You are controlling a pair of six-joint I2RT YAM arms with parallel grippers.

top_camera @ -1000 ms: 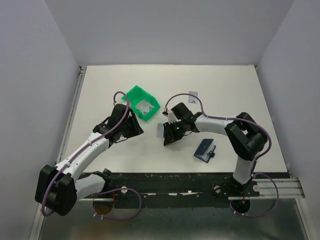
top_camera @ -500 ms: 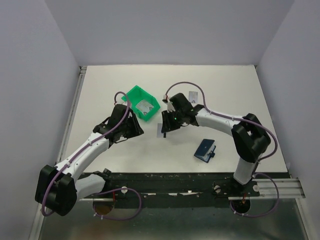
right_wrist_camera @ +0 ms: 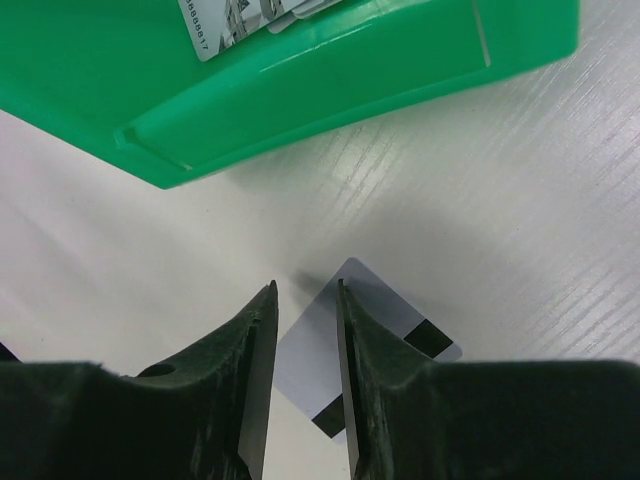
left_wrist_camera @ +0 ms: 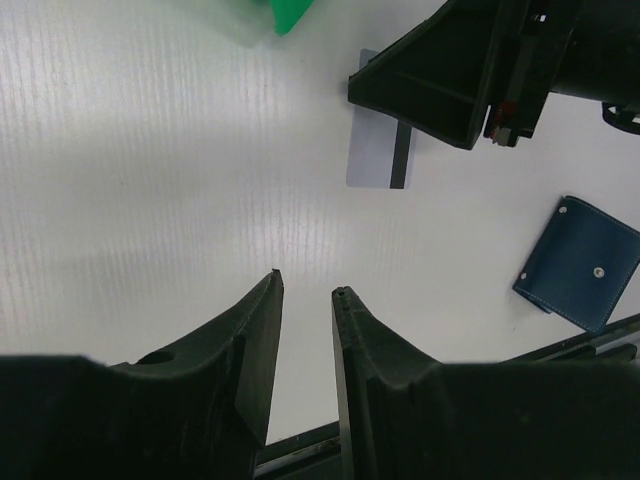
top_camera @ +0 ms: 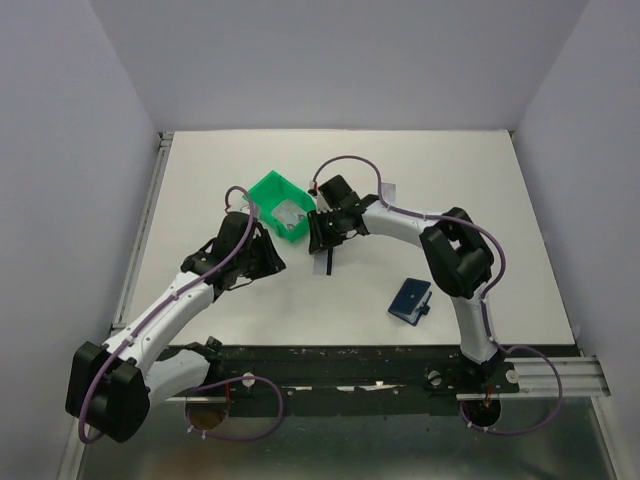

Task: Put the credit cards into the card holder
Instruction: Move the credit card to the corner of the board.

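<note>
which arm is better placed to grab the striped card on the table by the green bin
Right, probably. The right gripper hangs close above the striped card, jaws apart and empty. The left gripper, also empty, sits farther off.

On the right wrist view, my right tool (right_wrist_camera: 305,288) covers part of the striped card (right_wrist_camera: 395,320), and the green bin (right_wrist_camera: 300,90) runs off the top edge.
</note>
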